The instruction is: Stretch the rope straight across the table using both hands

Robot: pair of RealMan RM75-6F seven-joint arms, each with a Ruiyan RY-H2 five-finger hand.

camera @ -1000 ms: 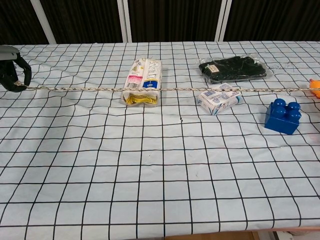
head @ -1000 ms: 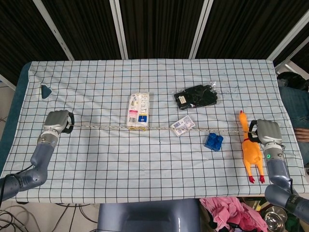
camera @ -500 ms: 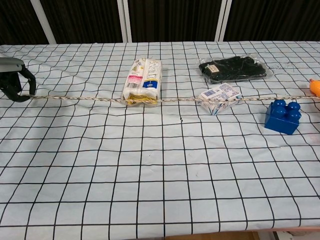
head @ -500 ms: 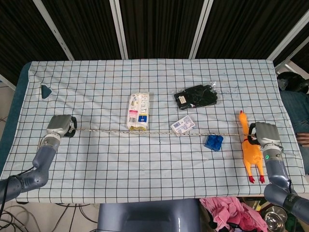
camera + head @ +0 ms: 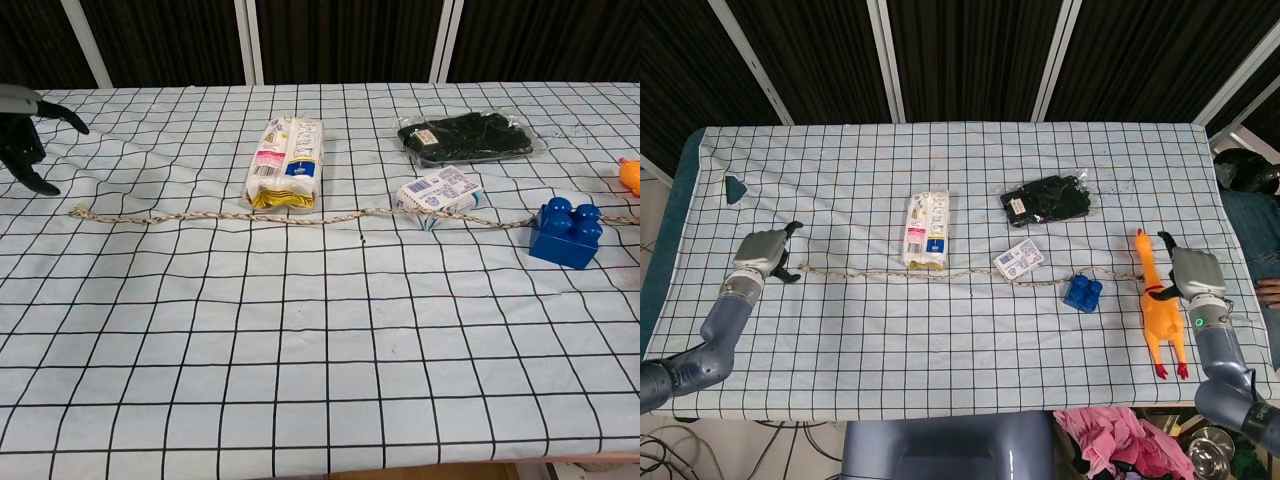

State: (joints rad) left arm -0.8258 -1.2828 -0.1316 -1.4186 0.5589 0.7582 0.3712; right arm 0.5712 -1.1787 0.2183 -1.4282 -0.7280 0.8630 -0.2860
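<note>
A braided rope (image 5: 960,275) lies slack across the checked tablecloth (image 5: 940,340), running with slight waves from its left end near my left hand to the rubber chicken (image 5: 1160,315). In the chest view the rope (image 5: 250,218) passes just in front of the snack packet (image 5: 288,160) and the small carton (image 5: 437,195). My left hand (image 5: 762,255) is beside the rope's left end, fingers apart and off the rope; it also shows as the left hand (image 5: 25,125) in the chest view. My right hand (image 5: 1192,272) is just right of the chicken, fingers raised, holding nothing that I can see.
A blue block (image 5: 1083,292) sits against the rope near its right part. A black bag (image 5: 1045,198) lies farther back. A small blue wedge (image 5: 735,187) is at the far left. Pink cloth (image 5: 1110,440) hangs below the table's front edge.
Both hands have let go of the rope. It was taut and lifted a second ago; now it has dropped toward the front and lies slack on the cloth. Both hands' fingers have spread.
</note>
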